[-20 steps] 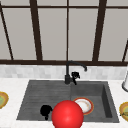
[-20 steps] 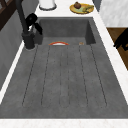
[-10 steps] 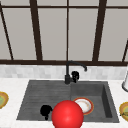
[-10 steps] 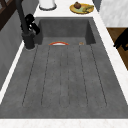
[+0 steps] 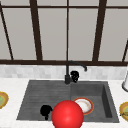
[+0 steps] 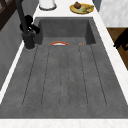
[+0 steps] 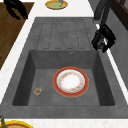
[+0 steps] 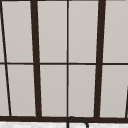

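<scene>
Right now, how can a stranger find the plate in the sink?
Start at the grey sink, then look into its deep basin, right of the ribbed drainboard. The plate lies flat on the bottom; its red rim and white middle set it apart from the yellow dishes on the counter.

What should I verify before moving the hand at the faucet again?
1. Right hand close beside the faucet: ok, in the front and both side views.
2. Right hand actually touching the faucet: cannot tell.
3. Left hand out of the way: ok, it hangs off the front edge of the sink, apart from it.
4. Left hand free: ok, fingers relaxed, holding nothing.
5. Plate flat on the basin floor, apart from both hands: ok.
6. Front view of the basin: not ok, a red ball covers part of it; rely on the side views.
</scene>
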Available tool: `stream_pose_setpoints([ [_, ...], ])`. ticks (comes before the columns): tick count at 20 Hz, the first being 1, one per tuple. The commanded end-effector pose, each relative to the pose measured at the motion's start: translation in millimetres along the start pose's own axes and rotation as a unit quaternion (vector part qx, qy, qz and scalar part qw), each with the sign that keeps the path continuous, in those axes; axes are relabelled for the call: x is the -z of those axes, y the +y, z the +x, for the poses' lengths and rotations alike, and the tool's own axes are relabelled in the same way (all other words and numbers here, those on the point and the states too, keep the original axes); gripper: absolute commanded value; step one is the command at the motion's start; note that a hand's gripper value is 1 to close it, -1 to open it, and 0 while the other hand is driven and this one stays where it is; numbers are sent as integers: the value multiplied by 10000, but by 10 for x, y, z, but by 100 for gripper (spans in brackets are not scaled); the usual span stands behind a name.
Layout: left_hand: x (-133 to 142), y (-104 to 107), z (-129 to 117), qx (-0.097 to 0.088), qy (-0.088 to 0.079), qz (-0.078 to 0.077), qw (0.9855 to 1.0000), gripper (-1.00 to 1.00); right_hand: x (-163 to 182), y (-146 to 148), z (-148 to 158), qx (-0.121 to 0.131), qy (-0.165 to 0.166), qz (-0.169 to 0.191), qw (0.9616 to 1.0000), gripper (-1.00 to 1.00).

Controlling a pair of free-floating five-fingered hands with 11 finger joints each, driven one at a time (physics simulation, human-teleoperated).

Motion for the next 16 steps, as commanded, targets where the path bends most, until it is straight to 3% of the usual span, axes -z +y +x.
stream_pose_setpoints([
  [1, 0, 0, 0, 0, 0, 0, 10000, 0, -47, -83, 270, -111, -30, -46, 9999, 100],
  [7, 0, 0, 0, 0, 0, 0, 10000, 0, -31, -111, 341, -106, 284, -83, 9995, 100],
  [16, 0, 0, 0, 0, 0, 0, 10000, 0, -11, -76, 406, -398, 909, -164, 9949, 100],
])
